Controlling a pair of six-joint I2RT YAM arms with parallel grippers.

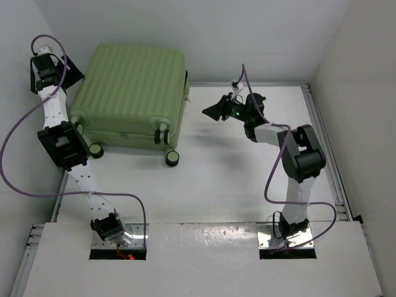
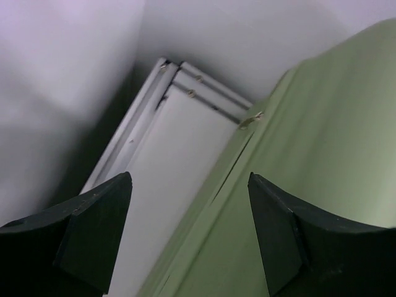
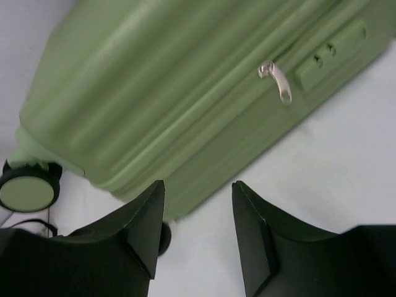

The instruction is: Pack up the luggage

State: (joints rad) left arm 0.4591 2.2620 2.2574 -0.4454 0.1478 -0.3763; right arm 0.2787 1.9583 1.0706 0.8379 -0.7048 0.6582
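Luggage [image 1: 133, 86] lies flat and closed at the far left of the table [image 1: 235, 179], wheels [image 1: 172, 158] on its near edge. Left gripper [image 2: 189, 179] hangs near its far left corner, jaws wide with nothing between them. Right gripper [image 3: 198, 185] hovers over bare table to its right, well apart, facing the zipper pull [image 3: 278, 80], jaws moderately spread and empty.

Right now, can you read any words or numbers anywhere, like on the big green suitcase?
None: no word, label, brand or number can be read in any view.
The luggage has a plain green shell with no print showing.
Its lock has small marks by the zip pull, but they are too blurred to read.
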